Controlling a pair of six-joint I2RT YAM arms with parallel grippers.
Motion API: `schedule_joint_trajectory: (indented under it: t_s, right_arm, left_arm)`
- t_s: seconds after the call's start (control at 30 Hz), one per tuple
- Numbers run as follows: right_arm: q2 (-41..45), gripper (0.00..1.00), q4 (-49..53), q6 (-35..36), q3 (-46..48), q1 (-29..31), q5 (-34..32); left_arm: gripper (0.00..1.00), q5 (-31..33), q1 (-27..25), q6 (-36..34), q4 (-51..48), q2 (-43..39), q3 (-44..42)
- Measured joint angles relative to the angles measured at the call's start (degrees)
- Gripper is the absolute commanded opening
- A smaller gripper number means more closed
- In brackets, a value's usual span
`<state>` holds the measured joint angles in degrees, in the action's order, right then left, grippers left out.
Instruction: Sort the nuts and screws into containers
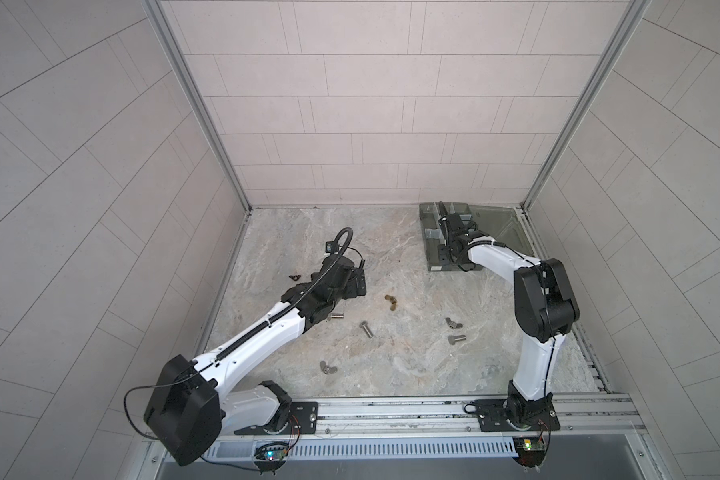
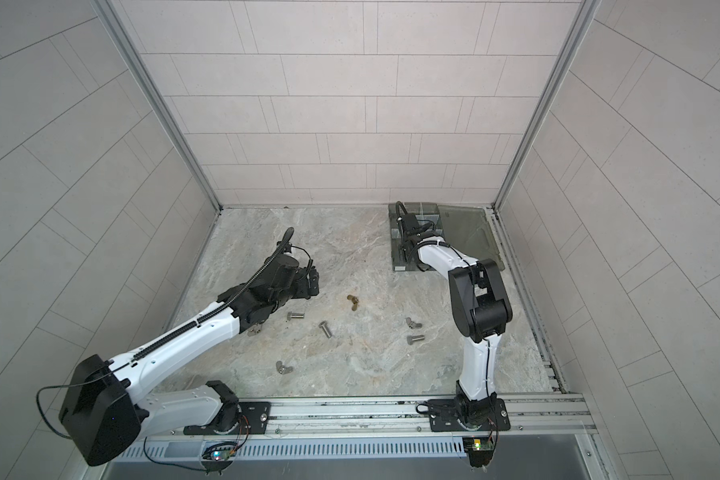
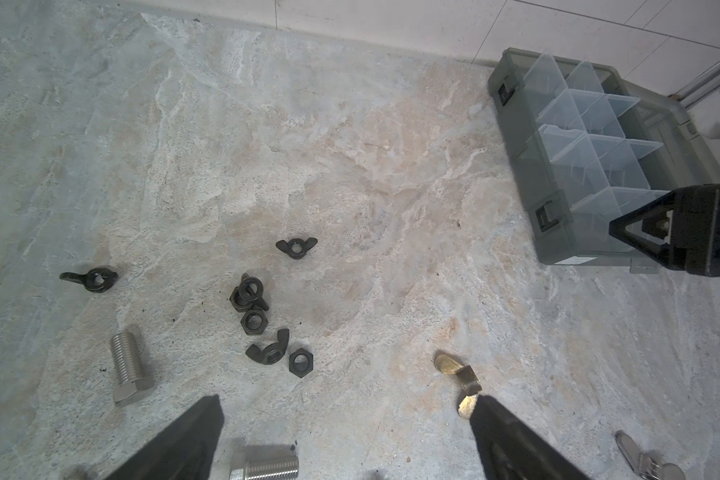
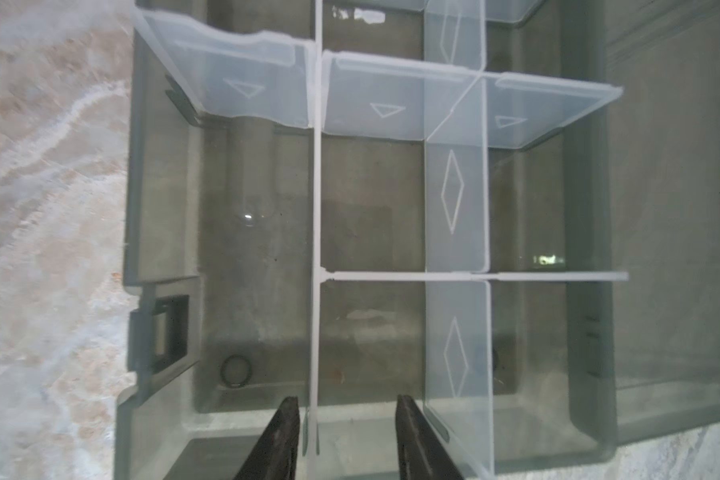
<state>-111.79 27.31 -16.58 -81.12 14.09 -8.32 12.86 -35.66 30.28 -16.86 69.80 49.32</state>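
Observation:
Three silver screws lie on the marbled table, with silver wing nuts and brass nuts between them. In the left wrist view several black nuts are clustered ahead of my left gripper. It hangs open over bare table, one fingertip beside the brass nuts. My right gripper stands open above the near end of the smoky-grey box of containers, its fingers either side of a divider with nothing held. A dark ring-shaped mark is moulded into one corner compartment.
The box's lid lies open against the back right corner. Tiled walls close in the table at the left, back and right. A metal rail with both arm bases runs along the front edge.

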Motion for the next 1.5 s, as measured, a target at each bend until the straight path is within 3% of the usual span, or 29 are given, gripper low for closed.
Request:
schedule_joint_trajectory:
  t_s: [0.23,0.43,0.77,0.87,0.97,1.17,1.3,1.5]
  right_arm:
    - [-2.3,0.22,0.1,-1.6,-0.7,-1.0,4.9]
    - [-2.3,0.21,0.3,-2.9,-0.7,-0.1,7.9]
    - [-2.7,0.19,3.3,-7.0,-1.3,10.6,5.1]
    - [-3.2,0.21,4.3,-8.6,-2.0,13.5,3.2]
    - [-3.3,0.33,5.2,-10.2,-2.2,15.7,1.6]
    - [-2.5,0.44,8.5,-9.8,-4.2,16.8,-1.5]
    - [4.0,0.49,11.9,-8.3,-3.4,17.3,-4.0]
    - [25.4,0.53,13.9,-7.5,7.4,17.7,-5.8]
  left_arm:
    - [1.00,-0.2,-0.1,0.2,-0.5,0.0,-0.2]
    - [1.00,-0.6,-0.1,0.5,-0.5,-1.3,-2.2]
    - [1.00,-0.9,-0.2,2.1,-1.0,-8.0,-6.6]
    - [1.00,-1.0,-0.2,2.5,-1.4,-10.5,-8.0]
    - [1.00,-1.0,-0.2,2.8,-2.4,-12.7,-8.7]
    - [1.00,-1.0,-0.2,2.8,-3.6,-15.0,-8.7]
    - [1.00,-1.2,-0.8,2.8,-4.0,-14.9,-8.7]
    - [1.00,-2.5,-6.0,2.2,-4.0,-14.5,-8.7]
